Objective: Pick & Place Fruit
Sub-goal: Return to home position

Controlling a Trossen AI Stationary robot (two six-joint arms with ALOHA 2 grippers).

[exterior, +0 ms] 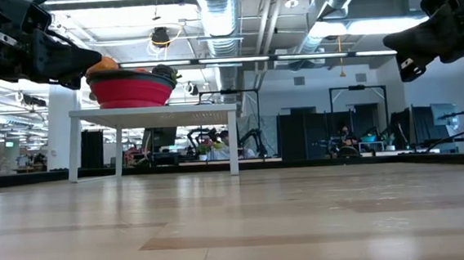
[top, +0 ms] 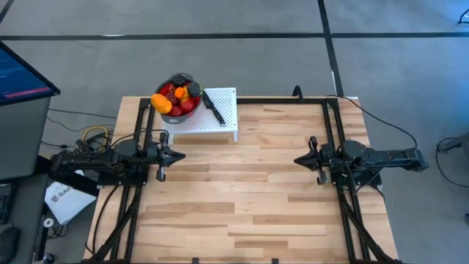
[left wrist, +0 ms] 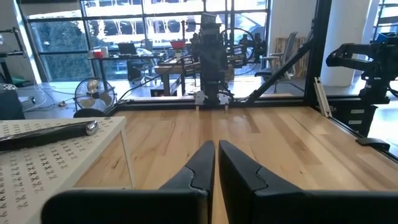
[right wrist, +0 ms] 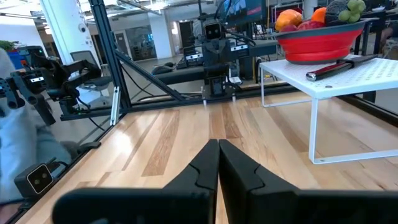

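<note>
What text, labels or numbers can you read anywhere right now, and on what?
Nothing can be read for certain.
White sheet left of the table: dark print, too small to read.
Monitor screen beyond it: lines blurred.
White tag on dark gear off the table, right wrist view: blurred.

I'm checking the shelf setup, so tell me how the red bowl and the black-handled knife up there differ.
The red bowl is round, tall and heaped with fruit; the knife is long, thin, lies flat and holds nothing. On the white shelf, the red bowl sits at the end on the robot's left; the knife lies beside it, toward the middle. Both rest on that shelf.
</note>
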